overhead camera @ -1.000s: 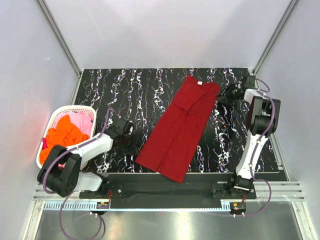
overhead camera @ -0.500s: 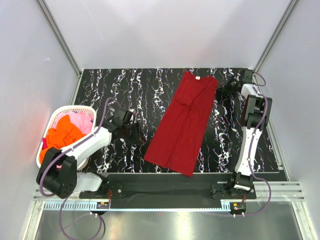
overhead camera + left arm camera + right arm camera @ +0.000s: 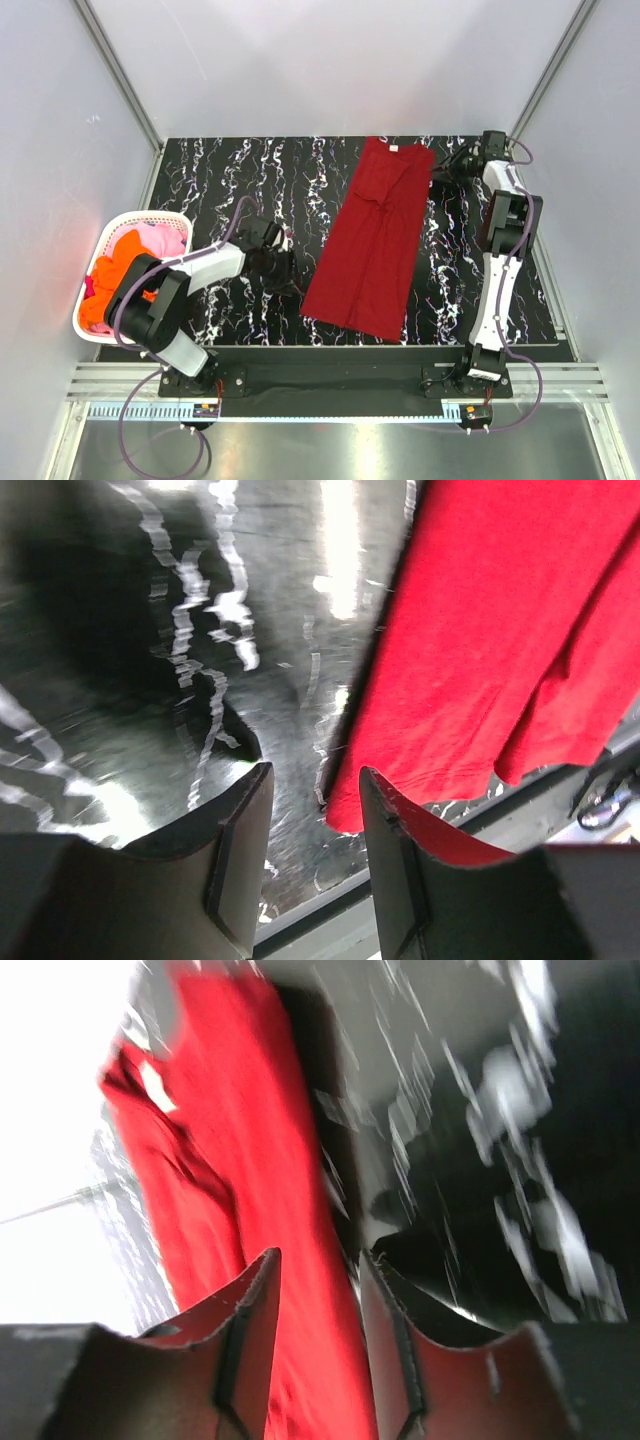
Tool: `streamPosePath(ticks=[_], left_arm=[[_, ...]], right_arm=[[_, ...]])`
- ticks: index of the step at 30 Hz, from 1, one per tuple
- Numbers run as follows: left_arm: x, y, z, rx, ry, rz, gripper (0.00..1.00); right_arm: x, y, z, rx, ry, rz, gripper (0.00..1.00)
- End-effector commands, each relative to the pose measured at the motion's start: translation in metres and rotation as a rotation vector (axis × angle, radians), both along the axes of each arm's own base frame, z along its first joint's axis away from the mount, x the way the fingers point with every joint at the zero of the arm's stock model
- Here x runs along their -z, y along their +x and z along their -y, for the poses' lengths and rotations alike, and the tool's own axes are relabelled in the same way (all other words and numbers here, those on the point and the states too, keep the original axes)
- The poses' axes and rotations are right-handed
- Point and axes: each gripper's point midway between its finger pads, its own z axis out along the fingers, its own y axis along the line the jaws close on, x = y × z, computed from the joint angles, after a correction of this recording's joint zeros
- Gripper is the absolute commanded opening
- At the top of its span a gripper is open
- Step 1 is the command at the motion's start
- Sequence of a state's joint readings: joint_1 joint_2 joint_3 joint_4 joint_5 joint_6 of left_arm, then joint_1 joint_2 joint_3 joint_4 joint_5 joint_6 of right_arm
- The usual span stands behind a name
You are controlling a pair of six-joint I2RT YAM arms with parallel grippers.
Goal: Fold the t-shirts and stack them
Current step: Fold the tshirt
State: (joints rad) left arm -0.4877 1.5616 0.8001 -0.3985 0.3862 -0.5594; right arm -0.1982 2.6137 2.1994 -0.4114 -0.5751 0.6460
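Note:
A dark red t-shirt (image 3: 375,235), folded lengthwise into a long strip, lies on the black marbled table (image 3: 240,180), collar end at the far edge. My left gripper (image 3: 283,265) is open and empty, low over the table just left of the shirt's near-left corner. In the left wrist view that corner (image 3: 350,810) lies just ahead of the gripper (image 3: 315,780). My right gripper (image 3: 448,172) is open beside the shirt's far right shoulder. In the blurred right wrist view the shirt's edge (image 3: 220,1130) runs under the gap of the gripper (image 3: 318,1260).
A white plastic basket (image 3: 150,215) stands at the left table edge, holding an orange shirt (image 3: 125,270) and a pink one (image 3: 165,240). The table's near edge rail (image 3: 330,920) runs just past the shirt's corner. White walls close in the table.
The shirt has swung more upright: its near end slid right, its collar end moved toward the far edge. My left gripper moved right after it. My right gripper moved back toward the far corner.

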Motion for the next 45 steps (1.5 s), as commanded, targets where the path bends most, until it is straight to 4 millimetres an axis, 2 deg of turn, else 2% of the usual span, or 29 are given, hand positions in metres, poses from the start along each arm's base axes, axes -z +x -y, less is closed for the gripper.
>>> streamPosePath(ticks=[1, 2, 3, 4, 5, 6, 7, 8, 9, 10, 12, 13, 15, 17, 18, 19, 20, 21, 22, 23, 24, 25, 27, 28, 30, 36, 39, 42, 45], left_arm=[[0.003, -0.008, 0.019, 0.078, -0.087, 0.007, 0.45], [0.008, -0.012, 0.019, 0.084, -0.095, 0.0, 0.45], [0.012, -0.015, 0.019, 0.08, -0.095, -0.013, 0.45], [0.013, -0.018, 0.02, 0.083, -0.093, -0.015, 0.4], [0.019, -0.022, 0.017, 0.07, -0.078, -0.019, 0.36], [0.019, -0.024, 0.016, 0.067, -0.078, -0.013, 0.28], [0.02, -0.027, 0.016, 0.063, -0.082, -0.014, 0.22], [0.023, -0.033, 0.016, 0.062, -0.086, -0.016, 0.1], [0.019, -0.034, 0.017, 0.049, -0.099, -0.006, 0.07], [0.019, -0.041, 0.02, 0.059, -0.103, -0.006, 0.04], [0.021, -0.05, 0.021, 0.044, -0.099, -0.005, 0.0], [0.022, -0.055, 0.021, 0.038, -0.093, -0.006, 0.0], [0.023, -0.07, 0.027, 0.028, -0.11, -0.011, 0.0], [0.027, -0.087, 0.03, 0.001, -0.117, -0.031, 0.0], [0.022, -0.09, 0.033, -0.008, -0.135, -0.018, 0.0], [0.023, -0.098, 0.035, -0.005, -0.136, -0.019, 0.0], [0.023, -0.1, 0.034, -0.048, -0.143, -0.015, 0.0], [0.023, -0.105, 0.033, -0.058, -0.145, -0.021, 0.0], [0.019, -0.106, 0.038, -0.054, -0.168, -0.008, 0.0], [0.016, -0.107, 0.039, -0.072, -0.185, -0.002, 0.01], [0.015, -0.108, 0.041, -0.071, -0.19, 0.0, 0.02], [0.013, -0.109, 0.042, -0.068, -0.195, 0.006, 0.05], [0.009, -0.107, 0.045, -0.077, -0.202, 0.014, 0.08], [0.007, -0.107, 0.045, -0.076, -0.205, 0.015, 0.09], [0.006, -0.106, 0.048, -0.07, -0.2, 0.011, 0.1], [0.007, -0.106, 0.052, -0.075, -0.186, -0.001, 0.07], [0.004, -0.105, 0.057, -0.082, -0.191, 0.005, 0.05], [0.0, -0.106, 0.062, -0.083, -0.198, 0.008, 0.04], [-0.004, -0.105, 0.067, -0.094, -0.203, 0.013, 0.03]], right_arm=[[-0.048, -0.033, 0.003, 0.008, -0.08, -0.006, 0.46], [-0.051, -0.042, 0.002, 0.01, -0.085, -0.015, 0.46], [-0.038, -0.061, -0.001, 0.01, -0.086, -0.068, 0.47], [-0.062, -0.07, -0.003, 0.016, -0.098, -0.04, 0.47], [-0.066, -0.079, -0.004, 0.021, -0.107, -0.048, 0.47], [-0.049, -0.102, -0.01, 0.024, -0.117, -0.108, 0.47], [-0.069, -0.111, -0.011, 0.035, -0.136, -0.084, 0.47], [-0.07, -0.122, -0.014, 0.039, -0.144, -0.094, 0.47], [-0.057, -0.141, -0.018, 0.041, -0.15, -0.142, 0.47], [-0.07, -0.148, -0.028, 0.024, -0.16, -0.117, 0.47], [-0.064, -0.167, -0.044, -0.011, -0.17, -0.139, 0.46], [-0.072, -0.172, -0.065, -0.054, -0.182, -0.116, 0.45], [-0.071, -0.18, -0.083, -0.094, -0.208, -0.113, 0.44], [-0.072, -0.185, -0.119, -0.164, -0.222, -0.102, 0.4], [-0.078, -0.181, -0.132, -0.183, -0.224, -0.082, 0.4], [-0.073, -0.18, -0.144, -0.21, -0.228, -0.086, 0.38], [-0.074, -0.175, -0.167, -0.254, -0.246, -0.064, 0.36], [-0.082, -0.171, -0.177, -0.267, -0.257, -0.037, 0.33], [-0.072, -0.169, -0.187, -0.286, -0.267, -0.048, 0.31], [-0.071, -0.167, -0.199, -0.304, -0.268, -0.042, 0.29], [-0.079, -0.161, -0.218, -0.333, -0.261, -0.011, 0.22], [-0.065, -0.159, -0.228, -0.351, -0.263, -0.031, 0.19], [-0.069, -0.152, -0.251, -0.388, -0.256, 0.0, 0.15], [-0.054, -0.149, -0.257, -0.4, -0.254, -0.022, 0.13], [-0.045, -0.143, -0.271, -0.427, -0.239, -0.027, 0.13], [-0.022, -0.124, -0.281, -0.438, -0.263, -0.023, 0.12], [0.008, -0.119, -0.282, -0.454, -0.278, -0.054, 0.11], [0.026, -0.118, -0.28, -0.455, -0.294, -0.078, 0.11], [0.034, -0.114, -0.282, -0.464, -0.301, -0.076, 0.11]])
